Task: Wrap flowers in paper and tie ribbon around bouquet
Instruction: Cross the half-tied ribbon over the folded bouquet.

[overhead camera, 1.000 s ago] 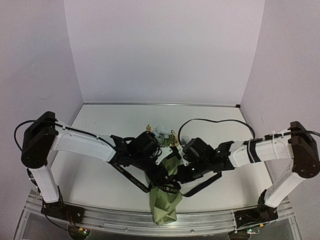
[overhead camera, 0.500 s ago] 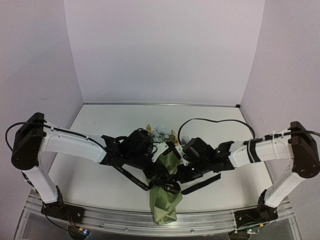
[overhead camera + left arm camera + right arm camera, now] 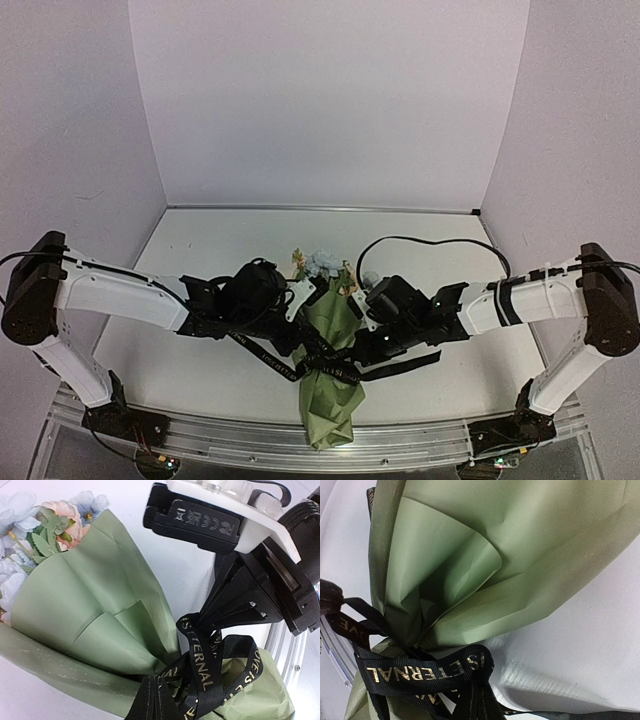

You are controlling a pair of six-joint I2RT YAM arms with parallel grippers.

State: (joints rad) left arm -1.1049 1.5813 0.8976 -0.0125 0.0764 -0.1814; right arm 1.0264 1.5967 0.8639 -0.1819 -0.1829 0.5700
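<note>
The bouquet lies on the table with its olive-green paper [image 3: 332,320] as a cone and the flowers [image 3: 322,264] at the far, wide end. The black lettered ribbon [image 3: 335,374] loops round the cone's narrow waist, and a tail trails left. My left gripper [image 3: 300,342] comes in from the left and is shut on the ribbon [image 3: 200,645], its fingertips [image 3: 155,700] pinching a strand. From the right, my right gripper [image 3: 357,350] is shut on another ribbon [image 3: 420,672] strand just below the paper [image 3: 495,555]. Pale flowers [image 3: 35,540] peek out of the paper [image 3: 85,605].
The white table [image 3: 200,250] is walled by white panels at the back and sides. An aluminium rail [image 3: 200,432] runs along the near edge, under the cone's crumpled tip. A black cable [image 3: 430,242] arcs over the right arm. The right gripper's body [image 3: 225,525] looms close.
The left arm has drawn back to the left, still holding its ribbon strand, uncovering more of the green cone. The ribbon loop has tightened at the waist. The right arm has hardly moved.
</note>
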